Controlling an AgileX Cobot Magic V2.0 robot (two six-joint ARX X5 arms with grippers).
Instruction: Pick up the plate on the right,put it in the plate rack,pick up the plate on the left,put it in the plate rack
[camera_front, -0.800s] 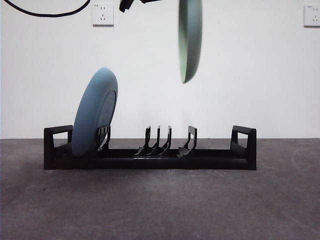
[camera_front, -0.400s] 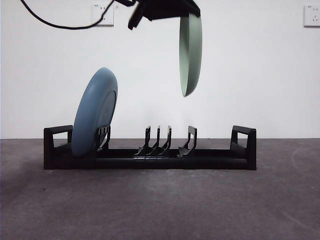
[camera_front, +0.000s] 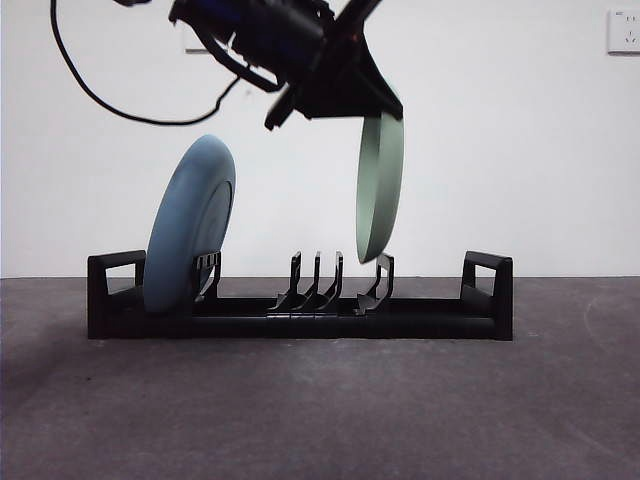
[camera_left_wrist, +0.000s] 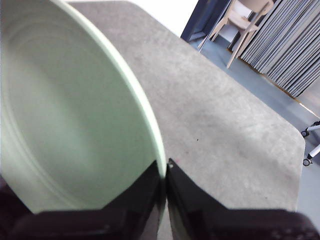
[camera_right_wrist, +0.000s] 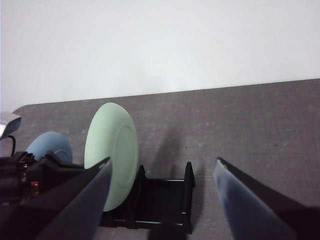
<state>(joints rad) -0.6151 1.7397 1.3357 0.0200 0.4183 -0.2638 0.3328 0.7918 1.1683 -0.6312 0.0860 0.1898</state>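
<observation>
Grey and speckled, the desk lies bare in the foreground; nearest on it is the plate rack, a long low black piece lying across the front view with a squared loop handle at each end. I count one rack, two plates and four free divider prongs in its middle.

My left claw is pinched shut on the rim of the green plate, one jaw pressed to each face, so the plate hangs edge-on below my wrist, nearly upright with only a slight lean. Its lower edge sits just over the rightmost prong, about touching or a hair above; I cannot tell which from here. The whole move turns on this: the plate's flat face must stay parallel to the prongs, across the rack's long axis, with its bottom edge dropping straight into the gap beside that prong. I judge a short descent is all that is needed, and any twist would make the rim ride up on the prong.

At the rack's left end the blue plate already stands slotted, leaning back against its prongs.

My right claw waits further back with its jaws spread wide and nothing between them.
</observation>
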